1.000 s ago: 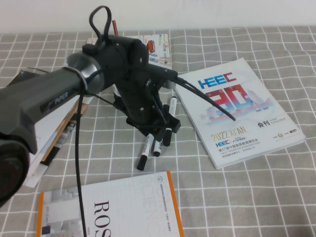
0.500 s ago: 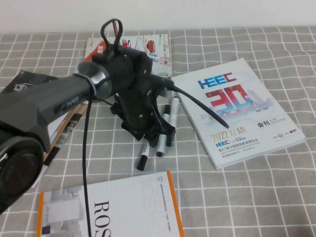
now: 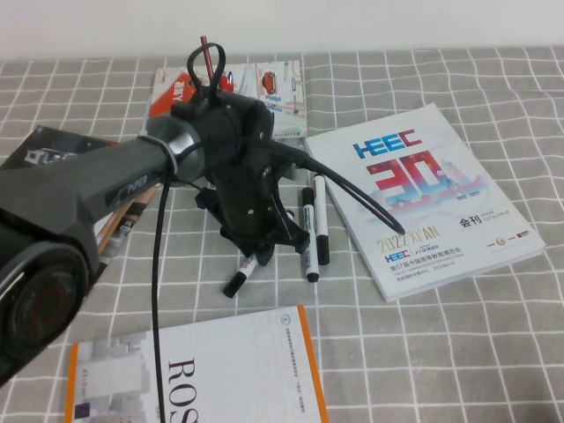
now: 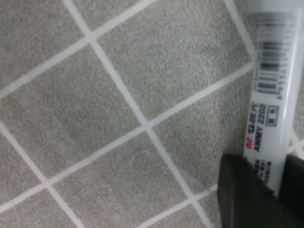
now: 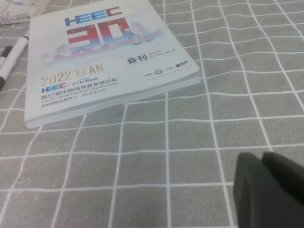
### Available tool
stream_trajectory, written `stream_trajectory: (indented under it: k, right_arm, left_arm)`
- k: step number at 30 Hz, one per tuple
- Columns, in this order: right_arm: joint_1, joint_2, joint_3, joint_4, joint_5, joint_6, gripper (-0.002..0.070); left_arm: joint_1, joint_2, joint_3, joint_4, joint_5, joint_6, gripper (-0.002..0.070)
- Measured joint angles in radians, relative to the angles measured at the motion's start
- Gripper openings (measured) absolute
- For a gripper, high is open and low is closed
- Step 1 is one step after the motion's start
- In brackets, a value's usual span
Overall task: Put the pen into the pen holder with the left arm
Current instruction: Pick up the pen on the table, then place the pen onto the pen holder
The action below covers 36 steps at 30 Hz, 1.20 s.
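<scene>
**Left gripper low over the pens**

The left gripper (image 3: 256, 247) pinches the pen (image 4: 268, 95) at mid-table, tilted, black end (image 3: 234, 284) nearest. Two matching pens (image 3: 310, 231) lie just right. The right gripper (image 5: 270, 190) hovers right of the HEEC catalogue (image 5: 104, 57), fingers pressed together.

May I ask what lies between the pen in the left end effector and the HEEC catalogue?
High view: two other white markers lie on the cloth there. The left end effector grips the pen; the right end effector hangs near the catalogue.
</scene>
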Motion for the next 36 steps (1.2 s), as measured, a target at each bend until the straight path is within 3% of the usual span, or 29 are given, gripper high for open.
stream_trajectory:
  k: [10,17,22,27,31,36]
  right_arm:
    - [0.000,0.000,0.000,0.002,0.000,0.000,-0.0015]
    - [0.000,0.000,0.000,0.006,0.000,0.000,-0.0015]
    - [0.000,0.000,0.000,0.008,0.000,0.000,-0.0015]
    - [0.000,0.000,0.000,0.010,0.000,0.000,-0.0015]
    - [0.000,0.000,0.000,0.010,0.000,0.000,-0.0015]
    - [0.000,0.000,0.000,0.010,0.000,0.000,-0.0015]
  left_arm:
    - [0.000,-0.022,0.000,-0.009,0.066,0.019,0.0108]
    - [0.000,-0.279,0.061,-0.026,-0.042,0.024,0.0108]
    - [0.000,-0.529,0.250,-0.030,-0.308,0.025,0.0108]
    - [0.000,-0.736,0.531,-0.017,-0.804,0.012,0.0108]
    - [0.006,-0.774,0.689,-0.016,-1.166,0.010,0.0108]
    - [0.065,-0.727,0.770,-0.016,-1.417,0.008,0.0108]
